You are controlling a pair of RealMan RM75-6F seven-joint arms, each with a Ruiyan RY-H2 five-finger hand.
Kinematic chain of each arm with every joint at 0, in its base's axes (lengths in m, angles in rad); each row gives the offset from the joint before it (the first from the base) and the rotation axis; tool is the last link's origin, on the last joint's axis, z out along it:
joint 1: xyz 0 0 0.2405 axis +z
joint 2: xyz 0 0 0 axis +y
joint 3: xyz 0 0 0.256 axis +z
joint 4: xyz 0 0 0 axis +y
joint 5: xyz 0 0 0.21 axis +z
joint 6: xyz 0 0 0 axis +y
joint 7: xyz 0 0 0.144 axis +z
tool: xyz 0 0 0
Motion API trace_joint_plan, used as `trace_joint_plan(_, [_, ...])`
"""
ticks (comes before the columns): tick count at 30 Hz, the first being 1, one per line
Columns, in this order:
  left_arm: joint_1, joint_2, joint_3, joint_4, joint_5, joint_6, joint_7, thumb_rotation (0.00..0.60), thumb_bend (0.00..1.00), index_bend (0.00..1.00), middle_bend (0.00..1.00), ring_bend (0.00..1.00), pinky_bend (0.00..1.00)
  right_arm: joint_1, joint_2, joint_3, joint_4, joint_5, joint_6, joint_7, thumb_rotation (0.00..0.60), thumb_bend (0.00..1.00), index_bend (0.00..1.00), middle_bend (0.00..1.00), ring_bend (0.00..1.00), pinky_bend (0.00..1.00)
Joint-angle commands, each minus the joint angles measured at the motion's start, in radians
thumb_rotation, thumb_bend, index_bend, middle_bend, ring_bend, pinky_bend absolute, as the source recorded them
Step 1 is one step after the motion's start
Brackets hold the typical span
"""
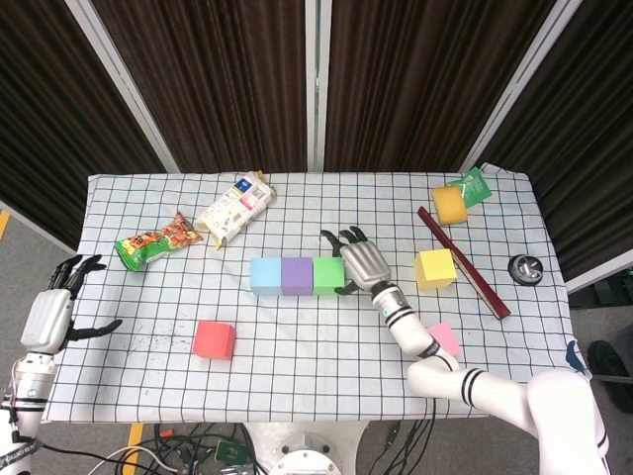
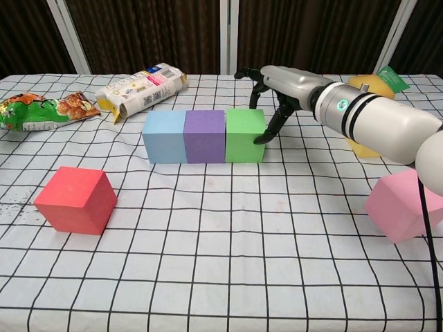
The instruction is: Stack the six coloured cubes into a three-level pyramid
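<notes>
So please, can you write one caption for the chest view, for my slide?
Right hand touches the green cube, ending a blue, purple, green row.

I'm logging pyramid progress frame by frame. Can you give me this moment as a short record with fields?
base row: blue cube, purple cube, green cube side by side
upper levels: none yet
loose cubes: red cube, pink cube, yellow cube
right hand: fingers spread, against green cube's right side
left hand: off the table's left edge, holding nothing
</notes>
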Motion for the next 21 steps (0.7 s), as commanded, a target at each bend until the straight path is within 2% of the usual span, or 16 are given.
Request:
trace_joint_plan(1, [0.0,0.0,0.001,0.001,0.0,-0.001,0.0,0.6,0.0,0.09,0.19,0.02,0.03,0.001,-0.002,-0.001,0.002,0.003,-0.001,-0.002,0.6,0.11,0.0,0.51,0.1,0.0])
trace_joint_plan(16, [0.004,0.0,0.0,0.005,-0.003,0.0,-0.006,0.6,0.0,0.09,0.19,0.02,0.03,0.008,-0.02,0.002,0.02,0.01,-0.007,0.008,0.6,0.11,0.0,0.5,0.1,0.0])
trace_joint_plan(21, [0.003,0.0,0.001,0.005,-0.001,-0.001,-0.005,0.6,0.0,0.09,0.19,0.02,0.03,0.01,-0.009,-0.002,0.012,0.008,-0.03,0.025,0.6,0.04,0.0,0.41,0.09,0.0])
